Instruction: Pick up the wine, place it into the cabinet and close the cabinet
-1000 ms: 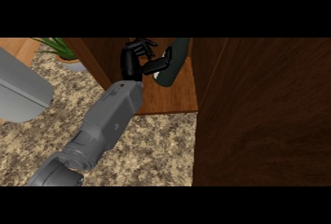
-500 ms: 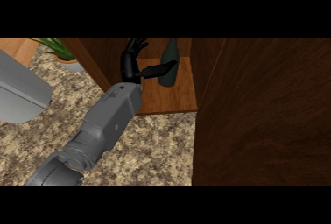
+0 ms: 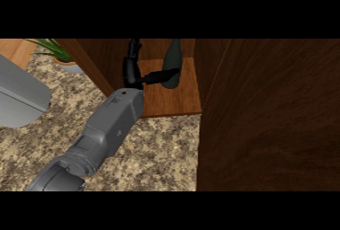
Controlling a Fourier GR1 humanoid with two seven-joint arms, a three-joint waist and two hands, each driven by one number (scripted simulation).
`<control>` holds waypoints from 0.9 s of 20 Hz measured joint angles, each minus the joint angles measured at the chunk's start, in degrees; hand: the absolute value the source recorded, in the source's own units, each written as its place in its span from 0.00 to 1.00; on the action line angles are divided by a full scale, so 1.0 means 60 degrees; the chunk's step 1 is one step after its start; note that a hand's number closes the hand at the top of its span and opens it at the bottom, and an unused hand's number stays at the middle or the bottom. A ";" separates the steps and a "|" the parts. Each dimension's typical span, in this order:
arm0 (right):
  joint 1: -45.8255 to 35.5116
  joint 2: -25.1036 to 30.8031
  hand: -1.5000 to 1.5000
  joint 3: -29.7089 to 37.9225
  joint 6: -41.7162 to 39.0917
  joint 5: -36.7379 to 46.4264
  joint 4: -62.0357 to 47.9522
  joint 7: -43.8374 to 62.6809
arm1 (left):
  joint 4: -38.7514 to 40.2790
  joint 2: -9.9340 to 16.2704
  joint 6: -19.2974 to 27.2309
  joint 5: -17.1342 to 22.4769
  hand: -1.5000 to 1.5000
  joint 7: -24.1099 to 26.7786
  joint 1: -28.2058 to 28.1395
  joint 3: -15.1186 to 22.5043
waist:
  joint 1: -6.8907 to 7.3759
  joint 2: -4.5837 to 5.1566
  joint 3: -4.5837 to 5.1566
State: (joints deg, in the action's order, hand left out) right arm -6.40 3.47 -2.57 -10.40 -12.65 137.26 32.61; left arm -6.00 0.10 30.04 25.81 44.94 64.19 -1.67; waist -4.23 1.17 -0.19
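We are looking at the wine (image 3: 173,63), a dark glass bottle standing upright on the cabinet's wooden shelf (image 3: 174,101), near the shelf's middle, its slim neck running up toward the top of the view. We are judging it heavy for its size, rigid, smooth and breakable, likely to slip, so the broad lower body is the place to take hold of it, not the neck. Our left hand (image 3: 136,72) is sitting just left of the bottle, fingers extended upward and the thumb stretched out toward the glass; it seems to be touching the body, though dark on dark is making that hard to tell, and we are seeing nothing curled round it. Rightward, the cabinet door (image 3: 272,117) is standing open, dark grained wood. Below the shelf's front edge the speckled granite counter (image 3: 159,152) is spreading out, with a potted plant (image 3: 58,53) at its far left and a grey rounded appliance (image 3: 20,96) at its left edge
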 measured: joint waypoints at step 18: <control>0.0079 -0.0010 0.00 -0.0094 -0.0013 -0.0027 0.0028 0.0035 | -0.0094 -0.0029 -0.1108 -0.0225 0.00 0.0741 -0.0238 -0.0015 | -0.0017 0.0009 0.0018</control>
State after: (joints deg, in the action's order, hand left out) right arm -5.92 3.41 -3.13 -10.48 -12.81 137.43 32.82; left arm -6.57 -0.07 23.39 24.46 49.39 62.76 -1.76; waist -4.33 1.22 -0.08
